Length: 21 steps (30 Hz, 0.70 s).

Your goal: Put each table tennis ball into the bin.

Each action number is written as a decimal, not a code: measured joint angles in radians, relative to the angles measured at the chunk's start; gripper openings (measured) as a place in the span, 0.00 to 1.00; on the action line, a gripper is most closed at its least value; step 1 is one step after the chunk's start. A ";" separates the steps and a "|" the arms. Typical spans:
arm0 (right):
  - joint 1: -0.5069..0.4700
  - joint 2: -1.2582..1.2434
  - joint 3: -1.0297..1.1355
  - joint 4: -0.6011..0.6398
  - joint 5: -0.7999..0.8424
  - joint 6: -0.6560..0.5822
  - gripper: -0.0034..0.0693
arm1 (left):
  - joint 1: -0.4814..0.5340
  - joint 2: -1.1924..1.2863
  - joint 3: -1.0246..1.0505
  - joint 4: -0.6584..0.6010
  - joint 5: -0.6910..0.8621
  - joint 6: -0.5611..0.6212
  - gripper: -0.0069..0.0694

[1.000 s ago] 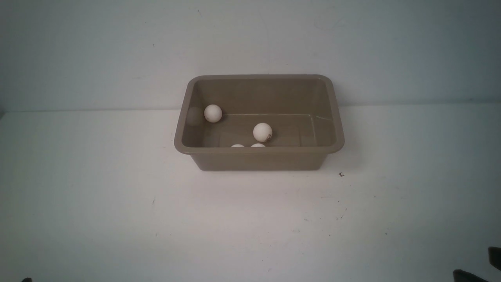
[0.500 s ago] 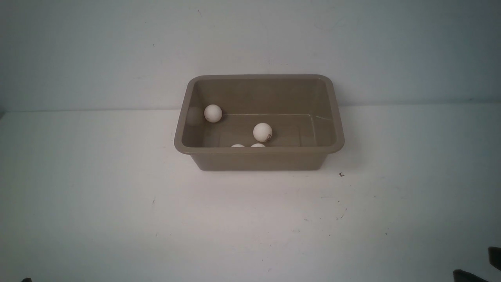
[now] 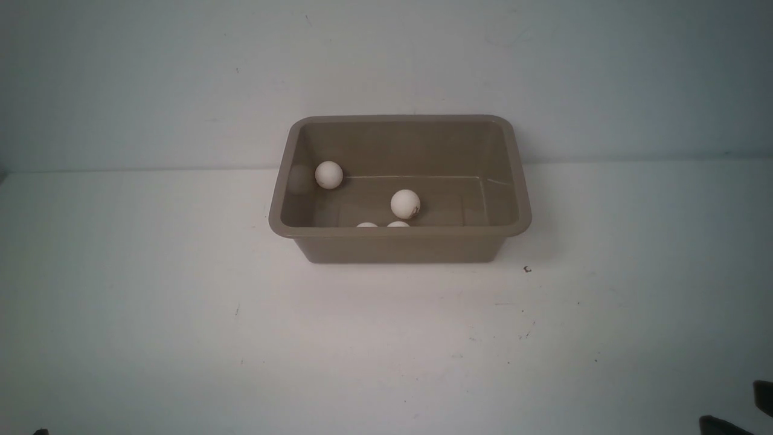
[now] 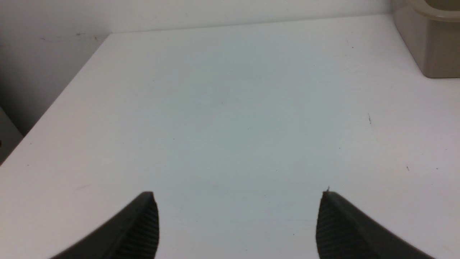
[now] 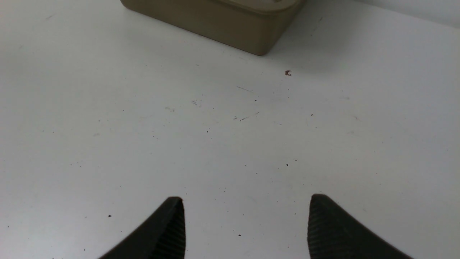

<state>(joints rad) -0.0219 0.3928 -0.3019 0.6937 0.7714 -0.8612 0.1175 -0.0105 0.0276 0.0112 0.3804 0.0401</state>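
The taupe bin (image 3: 398,240) stands at the back middle of the white table. Inside it lie several off-white table tennis balls: one (image 3: 328,174) by its left wall, one with a dark mark (image 3: 404,203) in the middle, and two (image 3: 366,225) (image 3: 398,224) half hidden behind the near wall. My left gripper (image 4: 237,196) is open and empty over bare table at the near left; a corner of the bin (image 4: 431,46) shows in its view. My right gripper (image 5: 246,199) is open and empty at the near right, with the bin (image 5: 222,21) ahead of it.
A small dark speck (image 3: 527,269) lies on the table right of the bin, also in the right wrist view (image 5: 288,73). The wall stands just behind the bin. The table's left edge (image 4: 54,104) shows in the left wrist view.
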 joint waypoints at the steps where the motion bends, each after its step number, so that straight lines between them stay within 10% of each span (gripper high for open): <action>1: 0.000 -0.005 0.000 0.000 -0.009 0.000 0.63 | 0.000 0.000 0.000 0.000 0.000 0.000 0.79; 21: -0.052 -0.271 0.188 -0.032 -0.444 -0.048 0.63 | 0.000 0.000 0.000 0.000 0.000 0.000 0.79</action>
<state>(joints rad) -0.0736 0.1214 -0.1142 0.6618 0.3276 -0.9094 0.1175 -0.0105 0.0276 0.0112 0.3808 0.0401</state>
